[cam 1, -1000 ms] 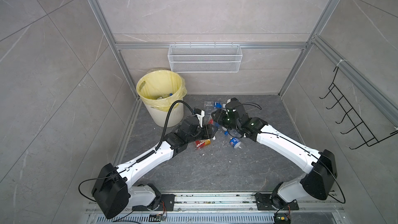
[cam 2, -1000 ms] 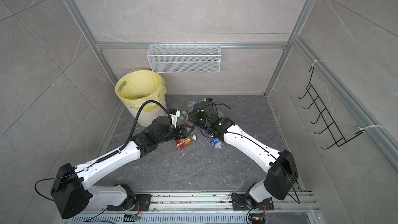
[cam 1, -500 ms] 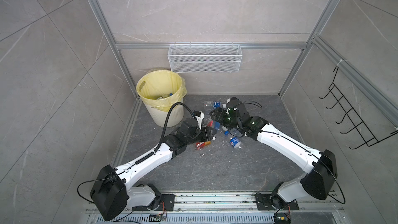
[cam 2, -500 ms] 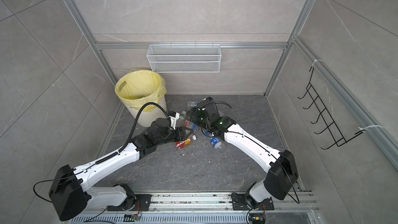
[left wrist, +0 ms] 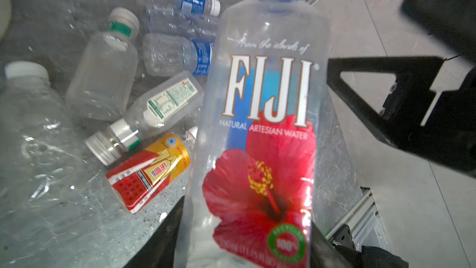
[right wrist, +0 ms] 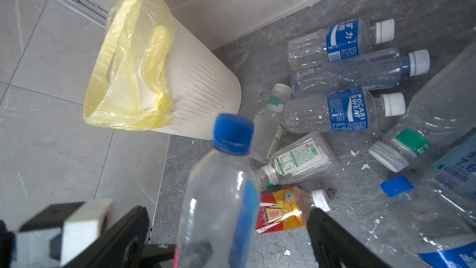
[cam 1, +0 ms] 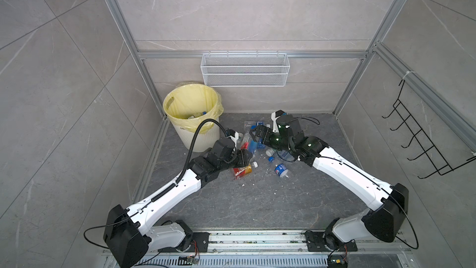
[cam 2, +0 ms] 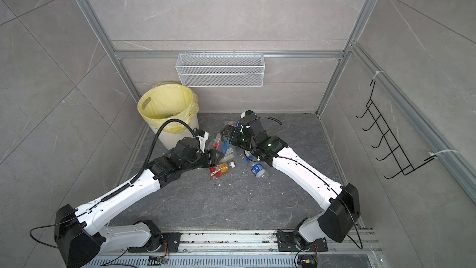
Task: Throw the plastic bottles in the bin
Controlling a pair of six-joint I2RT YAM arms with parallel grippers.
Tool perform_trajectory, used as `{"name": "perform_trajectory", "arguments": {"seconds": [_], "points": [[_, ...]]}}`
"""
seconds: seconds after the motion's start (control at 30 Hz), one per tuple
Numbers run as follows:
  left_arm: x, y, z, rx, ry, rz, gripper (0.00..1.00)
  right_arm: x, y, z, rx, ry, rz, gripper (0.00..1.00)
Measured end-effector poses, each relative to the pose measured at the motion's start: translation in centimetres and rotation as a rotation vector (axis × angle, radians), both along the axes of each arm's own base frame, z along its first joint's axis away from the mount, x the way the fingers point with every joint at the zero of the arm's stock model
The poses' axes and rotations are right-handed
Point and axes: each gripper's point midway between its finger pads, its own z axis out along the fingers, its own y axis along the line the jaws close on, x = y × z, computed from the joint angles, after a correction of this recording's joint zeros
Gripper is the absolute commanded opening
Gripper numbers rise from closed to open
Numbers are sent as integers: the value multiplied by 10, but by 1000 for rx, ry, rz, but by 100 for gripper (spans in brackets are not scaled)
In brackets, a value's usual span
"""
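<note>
Right hand now spread wide, released Fiji bottle, left hand clamped on its base

So the bin sits in the corner, bottles on the floor just right of it, wire basket on the wall above-right.

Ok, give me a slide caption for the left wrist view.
Left tool holding a Fiji bottle, loose bottles lying on the grey floor beyond.
</note>
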Motion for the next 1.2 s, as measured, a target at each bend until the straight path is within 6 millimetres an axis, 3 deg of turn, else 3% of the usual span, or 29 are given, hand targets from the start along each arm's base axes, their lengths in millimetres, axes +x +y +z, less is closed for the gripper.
{"name": "perform_trajectory", "arguments": {"seconds": [0.23, 0.4, 0.53, 0.67, 0.73, 0.8, 0.87, 0.9, 0.93, 1.0, 1.07, 1.13, 1.2], "points": [[25, 35, 59, 77, -126, 85, 51, -11, -5, 59, 6, -160, 64, 100], [42, 65, 110, 161, -244, 151, 51, -23, 5, 89, -3, -253, 128, 100], [48, 91, 178, 199, -410, 220, 51, -36, 17, 102, -12, -299, 181, 100], [46, 124, 259, 215, -595, 315, 51, -39, 21, 102, -27, -312, 202, 100], [48, 143, 279, 220, -641, 365, 51, -36, 23, 98, -40, -308, 203, 100], [61, 168, 281, 235, -637, 427, 51, -34, 25, 91, -55, -297, 203, 100], [82, 199, 267, 251, -579, 497, 55, -31, 27, 83, -71, -280, 207, 100], [92, 211, 257, 259, -545, 525, 62, -30, 28, 79, -79, -272, 209, 100], [104, 221, 245, 268, -503, 549, 75, -29, 29, 76, -85, -263, 210, 100], [126, 223, 216, 272, -415, 542, 97, -29, 30, 71, -95, -252, 212, 100], [144, 215, 180, 272, -320, 504, 100, -29, 30, 70, -98, -248, 213, 100], [148, 207, 151, 273, -240, 464, 100, -29, 30, 70, -98, -248, 213, 100], [146, 202, 139, 267, -203, 441, 100, -29, 30, 69, -99, -247, 213, 100]]}}
